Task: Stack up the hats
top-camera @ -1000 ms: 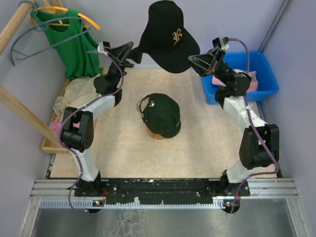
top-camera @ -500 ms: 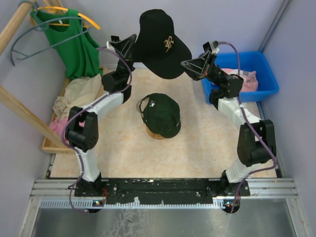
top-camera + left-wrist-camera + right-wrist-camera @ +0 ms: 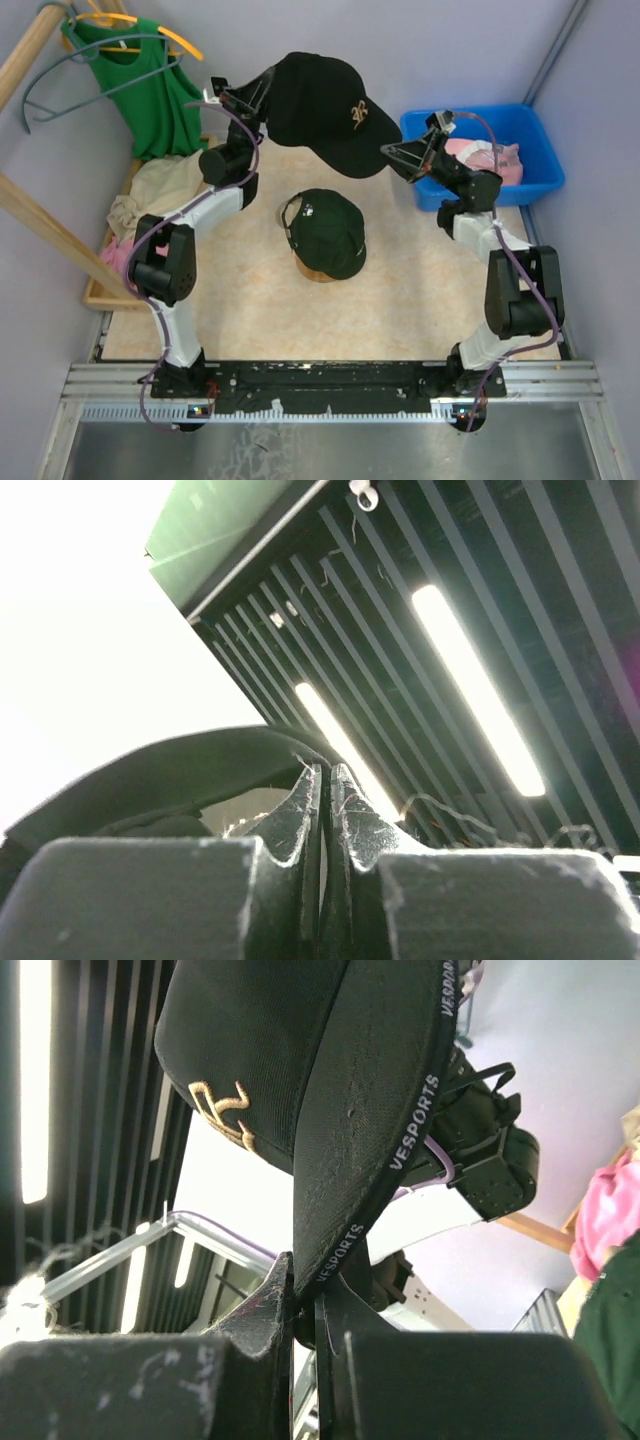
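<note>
A black hat (image 3: pixel 320 100) with a gold emblem hangs in the air at the back, stretched between both grippers. My left gripper (image 3: pixel 262 85) is at its rear edge; in the left wrist view the fingers (image 3: pixel 327 770) stand pressed together with the black fabric (image 3: pixel 150 775) meeting their tips. My right gripper (image 3: pixel 393 155) is shut on the brim, whose edge (image 3: pixel 330 1250) runs down between the fingers (image 3: pixel 305 1295). On the mat's middle a dark green hat (image 3: pixel 325 230) sits on a round wooden stand (image 3: pixel 315 272). A pink cloth (image 3: pixel 480 155) lies in the bin.
A blue bin (image 3: pixel 510 110) stands at the back right. A green sleeveless top (image 3: pixel 150 90) hangs on a hanger at the back left. Cream and pink cloths (image 3: pixel 150 190) lie in a wooden tray on the left. Wooden poles (image 3: pixel 50 235) slant along the left side.
The left gripper's jaws have closed at the black hat's rear edge. The right gripper has swung lower with the brim, and the hat now hangs flatter and lower.
</note>
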{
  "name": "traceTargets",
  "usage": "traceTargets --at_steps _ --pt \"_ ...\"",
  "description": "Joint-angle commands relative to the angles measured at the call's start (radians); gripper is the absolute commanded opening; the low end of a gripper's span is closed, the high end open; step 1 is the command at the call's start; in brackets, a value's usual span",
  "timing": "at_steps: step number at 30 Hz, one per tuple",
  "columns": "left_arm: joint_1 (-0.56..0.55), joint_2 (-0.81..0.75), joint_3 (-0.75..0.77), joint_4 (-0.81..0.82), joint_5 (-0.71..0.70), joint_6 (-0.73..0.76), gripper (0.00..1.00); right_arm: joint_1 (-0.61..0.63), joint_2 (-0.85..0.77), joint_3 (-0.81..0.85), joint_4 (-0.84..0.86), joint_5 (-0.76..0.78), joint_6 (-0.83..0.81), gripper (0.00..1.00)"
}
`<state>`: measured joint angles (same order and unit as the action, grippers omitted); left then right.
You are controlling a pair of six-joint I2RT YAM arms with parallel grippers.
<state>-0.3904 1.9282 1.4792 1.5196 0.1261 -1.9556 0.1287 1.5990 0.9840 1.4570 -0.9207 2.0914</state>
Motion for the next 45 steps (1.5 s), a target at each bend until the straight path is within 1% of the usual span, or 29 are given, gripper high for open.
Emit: traceTargets --at_steps 1,4,9,10,12,16,20,22,25,27,30,34,36,38,39,41,42,43,44,45 --pt "0.046 -0.073 -0.035 0.189 -0.009 -0.003 0.09 -0.095 -0.082 -0.002 0.016 -0.026 0.066 0.0" --pt "0.064 -0.108 -0.089 0.199 0.012 -0.003 0.11 -0.126 -0.088 0.013 -0.003 -0.044 0.064 0.0" --pt "0.078 -0.172 -0.215 0.223 0.041 0.002 0.13 -0.136 -0.101 0.061 -0.065 -0.084 0.05 0.0" --pt "0.082 -0.183 -0.235 0.226 0.054 0.006 0.15 -0.136 -0.104 0.071 -0.085 -0.098 0.044 0.0" --pt "0.095 -0.202 -0.265 0.228 0.084 0.015 0.2 -0.136 -0.111 0.097 -0.119 -0.133 0.031 0.0" --pt "0.142 -0.253 -0.358 0.241 0.152 0.035 0.27 -0.137 -0.127 0.11 -0.2 -0.169 0.016 0.0" --pt "0.198 -0.34 -0.505 0.235 0.209 0.064 0.27 -0.136 -0.128 0.1 -0.219 -0.186 0.021 0.0" --pt "0.209 -0.37 -0.563 0.232 0.228 0.07 0.27 -0.136 -0.122 0.111 -0.216 -0.195 0.021 0.0" --pt "0.216 -0.384 -0.597 0.232 0.255 0.071 0.36 -0.134 -0.124 0.116 -0.208 -0.193 0.028 0.0" --pt "0.223 -0.385 -0.602 0.24 0.278 0.065 0.38 -0.131 -0.124 0.113 -0.185 -0.184 0.044 0.0" --pt "0.253 -0.393 -0.636 0.249 0.327 0.05 0.48 -0.129 -0.119 0.109 -0.148 -0.182 0.069 0.0" --pt "0.295 -0.414 -0.727 0.242 0.439 0.014 0.56 -0.129 -0.125 0.089 -0.146 -0.187 0.061 0.0" --pt "0.301 -0.438 -0.764 0.22 0.528 0.02 0.58 -0.129 -0.126 0.082 -0.146 -0.188 0.057 0.0" --pt "0.301 -0.474 -0.803 0.162 0.647 0.058 0.58 -0.131 -0.121 0.085 -0.146 -0.188 0.056 0.0" --pt "0.302 -0.502 -0.823 0.109 0.693 0.095 0.59 -0.131 -0.118 0.088 -0.145 -0.185 0.057 0.0" --pt "0.304 -0.562 -0.835 -0.075 0.816 0.233 0.61 -0.13 -0.109 0.097 -0.146 -0.183 0.062 0.0" --pt "0.302 -0.599 -0.827 -0.214 0.868 0.331 0.62 -0.13 -0.106 0.102 -0.146 -0.182 0.063 0.0" --pt "0.303 -0.635 -0.805 -0.395 0.911 0.475 0.63 -0.131 -0.104 0.105 -0.123 -0.181 0.063 0.0" --pt "0.303 -0.677 -0.775 -0.608 0.928 0.618 0.64 -0.13 -0.101 0.108 -0.117 -0.179 0.063 0.0" --pt "0.302 -0.71 -0.727 -0.831 0.923 0.796 0.66 -0.13 -0.099 0.11 -0.115 -0.178 0.063 0.0"
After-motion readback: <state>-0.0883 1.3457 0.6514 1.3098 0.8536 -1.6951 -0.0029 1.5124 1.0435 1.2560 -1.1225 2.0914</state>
